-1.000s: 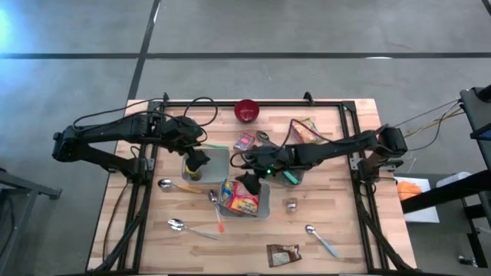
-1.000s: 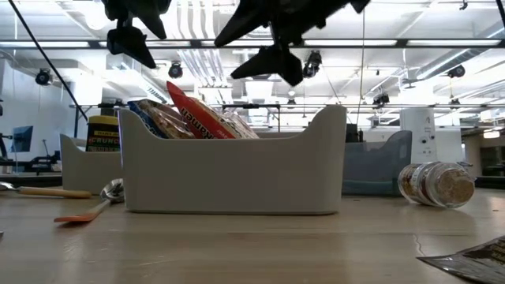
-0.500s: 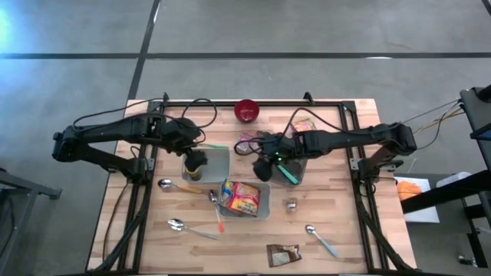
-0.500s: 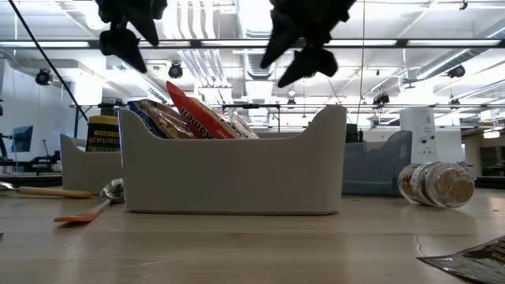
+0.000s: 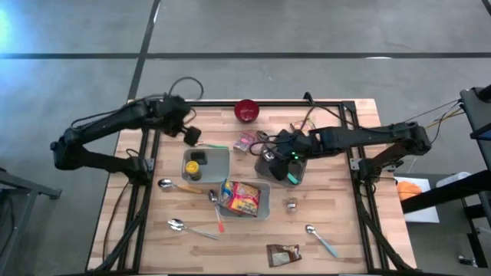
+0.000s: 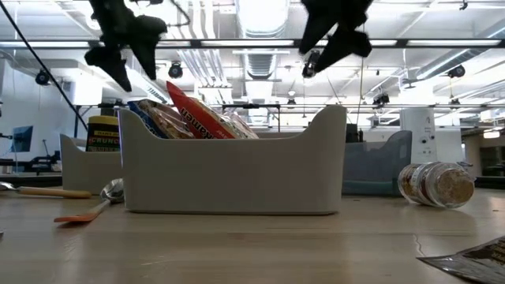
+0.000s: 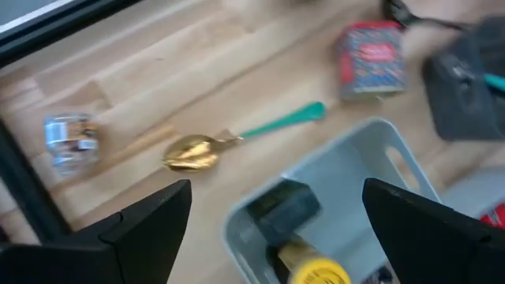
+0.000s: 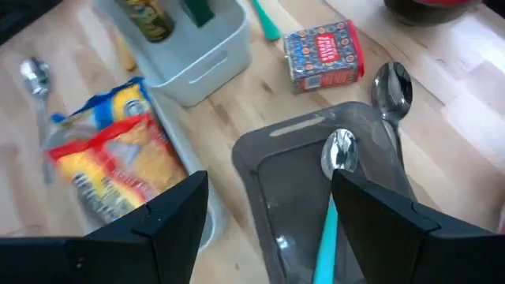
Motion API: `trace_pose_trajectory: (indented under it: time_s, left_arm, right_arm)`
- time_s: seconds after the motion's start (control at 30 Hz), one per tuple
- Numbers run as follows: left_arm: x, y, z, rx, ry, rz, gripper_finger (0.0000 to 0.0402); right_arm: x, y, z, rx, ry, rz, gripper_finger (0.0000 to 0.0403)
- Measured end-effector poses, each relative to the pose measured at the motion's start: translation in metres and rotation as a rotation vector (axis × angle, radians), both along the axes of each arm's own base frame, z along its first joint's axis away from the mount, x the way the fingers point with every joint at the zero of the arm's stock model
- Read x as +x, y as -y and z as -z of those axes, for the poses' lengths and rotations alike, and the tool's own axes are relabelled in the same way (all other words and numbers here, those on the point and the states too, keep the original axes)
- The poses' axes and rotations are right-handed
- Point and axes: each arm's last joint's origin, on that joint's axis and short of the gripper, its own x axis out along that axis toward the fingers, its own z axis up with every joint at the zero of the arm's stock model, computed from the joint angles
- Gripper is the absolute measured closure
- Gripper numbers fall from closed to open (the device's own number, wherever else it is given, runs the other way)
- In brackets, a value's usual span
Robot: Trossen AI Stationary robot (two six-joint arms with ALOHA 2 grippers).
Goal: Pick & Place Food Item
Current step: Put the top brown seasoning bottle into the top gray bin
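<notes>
Near the middle of the table [image 5: 337, 207], a crinkled food packet [image 5: 242, 198] printed in yellow, red and blue lies tilted inside the pale grey bin [image 5: 263, 205], its red-lettered top edge rising above the rim in the low view. Just behind it, a second light bin [image 5: 222, 159] holds a yellow-capped bottle [image 5: 196, 165]. The left gripper [image 5: 191, 136] hangs above the table's rear left, beyond that bin, fingers spread and empty. The right gripper [image 5: 268, 150] hovers over a dark grey bin [image 5: 298, 175] containing a teal-handled spoon [image 8: 333, 189], jaws apart, holding nothing. A small red box [image 5: 245, 141] lies between the two grippers.
</notes>
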Motion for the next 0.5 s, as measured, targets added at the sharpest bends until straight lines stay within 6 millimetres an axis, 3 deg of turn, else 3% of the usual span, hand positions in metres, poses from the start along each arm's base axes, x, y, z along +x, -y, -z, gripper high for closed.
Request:
trace_pose_trajectory:
  time_s: [0.23,0.5]
  left_arm:
    - [-0.028,-0.056,0.01,-0.06,-0.03,-0.186,0.0024]
    - [-0.037,-0.092,0.031,-0.094,-0.157,-0.154,0.0025]
  right_arm:
    - [-0.042,-0.011,-0.023,-0.018,-0.022,-0.038,0.0138]
    - [-0.08,-0.024,-0.033,-0.035,0.038,-0.01,0.0138]
